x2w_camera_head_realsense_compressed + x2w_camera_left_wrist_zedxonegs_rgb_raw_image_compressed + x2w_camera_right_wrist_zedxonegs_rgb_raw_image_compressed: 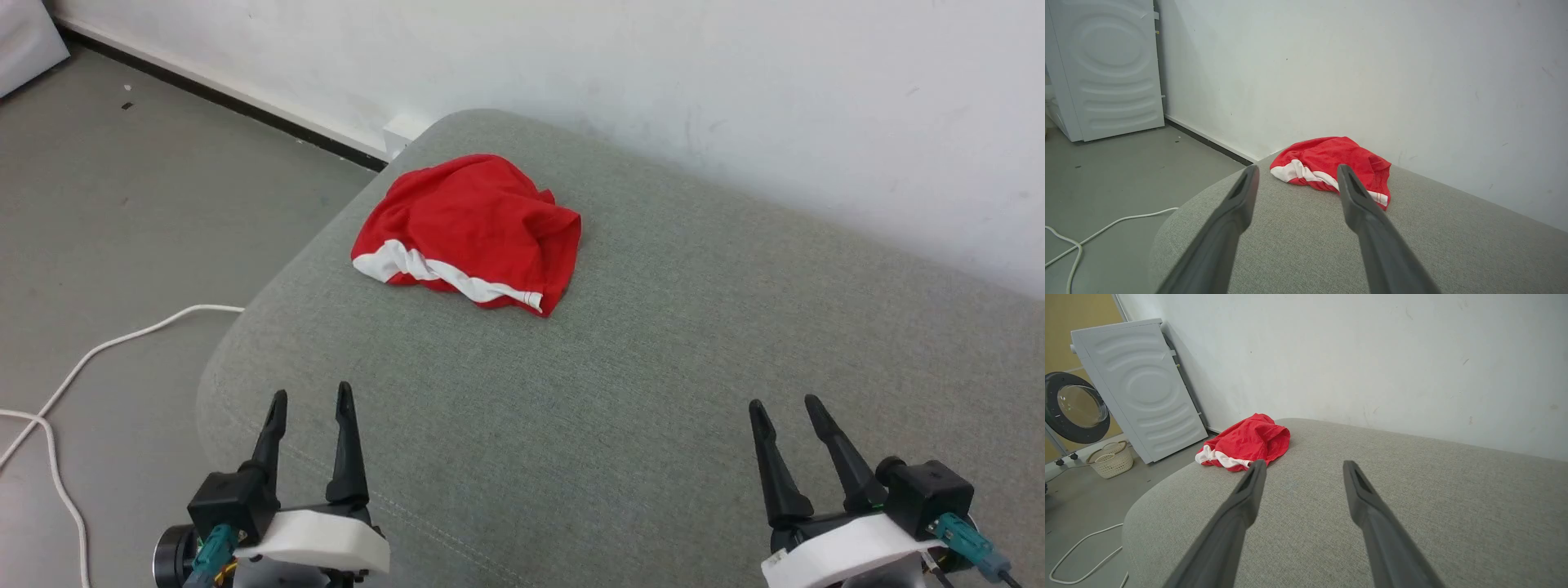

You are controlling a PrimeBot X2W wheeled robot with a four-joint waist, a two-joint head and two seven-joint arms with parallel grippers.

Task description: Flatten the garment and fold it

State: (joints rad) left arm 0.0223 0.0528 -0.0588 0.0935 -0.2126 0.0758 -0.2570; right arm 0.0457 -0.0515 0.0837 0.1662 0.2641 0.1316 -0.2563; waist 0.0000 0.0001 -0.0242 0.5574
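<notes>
Grey upholstery covers a broad padded surface (653, 367) set against a white wall (735, 82). At its far left corner the garment (465, 220) is seen lying in a crumpled heap, with its white band (441, 273) twisted along the near edge and red cloth bunched above it. No part of it is spread flat and no fold can be made out, so the task is judged to be at its very start: flattening and folding are both left to be done. The left gripper (312, 390) and the right gripper (783, 400) are held over the near edge of the surface, well apart from the cloth, each with its two fingers spread and nothing between them. A reach toward the far left will probably be needed first. A white cable (106, 343) is seen on the floor to the left, and a washing machine (1143, 388) stands beyond it.
</notes>
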